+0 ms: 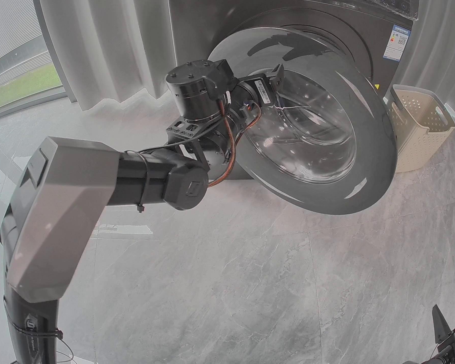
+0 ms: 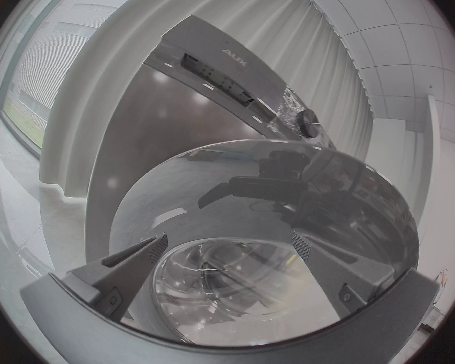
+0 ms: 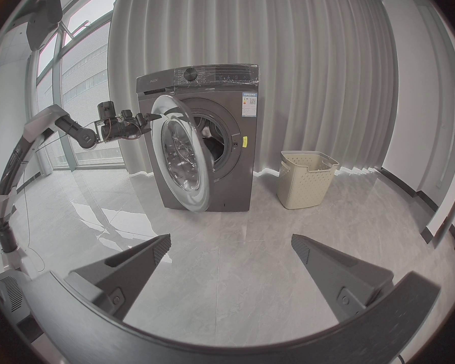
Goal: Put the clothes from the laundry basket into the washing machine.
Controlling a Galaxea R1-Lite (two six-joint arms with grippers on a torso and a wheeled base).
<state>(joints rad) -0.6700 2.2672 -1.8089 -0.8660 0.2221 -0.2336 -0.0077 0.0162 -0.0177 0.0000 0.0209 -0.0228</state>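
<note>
My left pincer is spread wide, holding nothing, close in front of the open door of the washing machine. My right pincer is wide too, well back from that machine; the laundry basket stands just beside it

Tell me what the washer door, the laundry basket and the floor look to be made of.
Washer door: glossy dark ring with mirror-like reflections, plastic or coated metal; clear bulged centre, probably glass. Laundry basket: matte cream plastic, moulded with rows of holes. Floor: polished stone-look tile, veined, with joint lines.
</note>
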